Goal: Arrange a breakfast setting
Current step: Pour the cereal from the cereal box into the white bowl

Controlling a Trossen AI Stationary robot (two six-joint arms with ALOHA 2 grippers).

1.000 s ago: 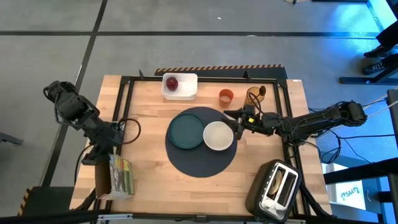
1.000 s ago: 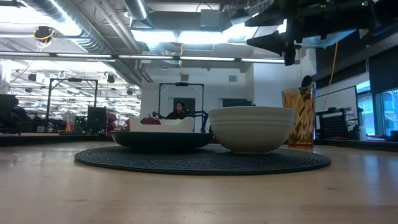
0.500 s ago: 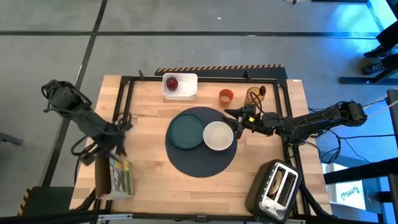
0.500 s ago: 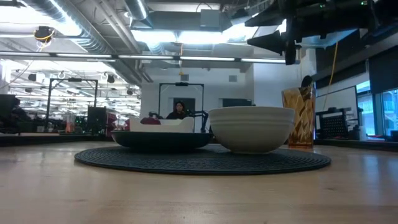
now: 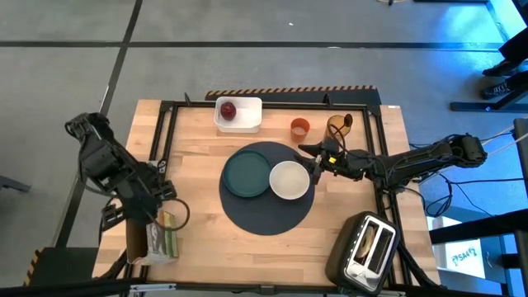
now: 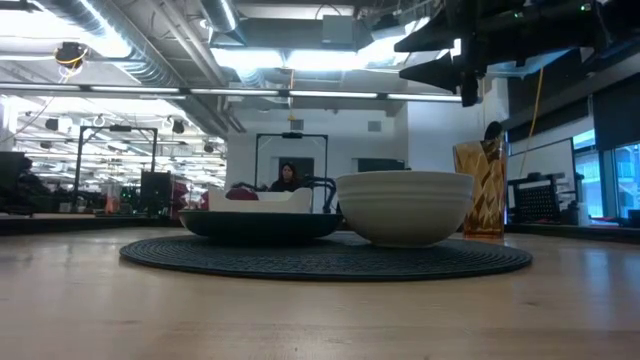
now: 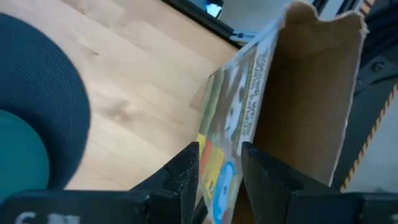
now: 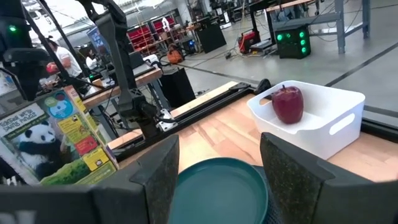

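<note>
The dark round mat holds the teal plate and the white bowl. The orange cup stands behind the mat. The red fruit lies in a white tray. My left gripper is open at the yellow-green cereal box; in the left wrist view its fingers stand on either side of the box's edge. My right gripper is open and empty above the bowl's right rim. The spoon stands in the amber glass. My left gripper has the cereal box's corner edge, between the printed face and the brown side, in the gap between its two fingers. I cannot tell whether the fingers touch the box.
A silver-and-black toaster stands at the near right corner. An amber glass stands right of the orange cup. A black frame runs round the table top. A person shows far off in the room.
My left gripper has gone toward the table's near edge and come down to the cereal box, so that its fingers now stand about the box's edge.
</note>
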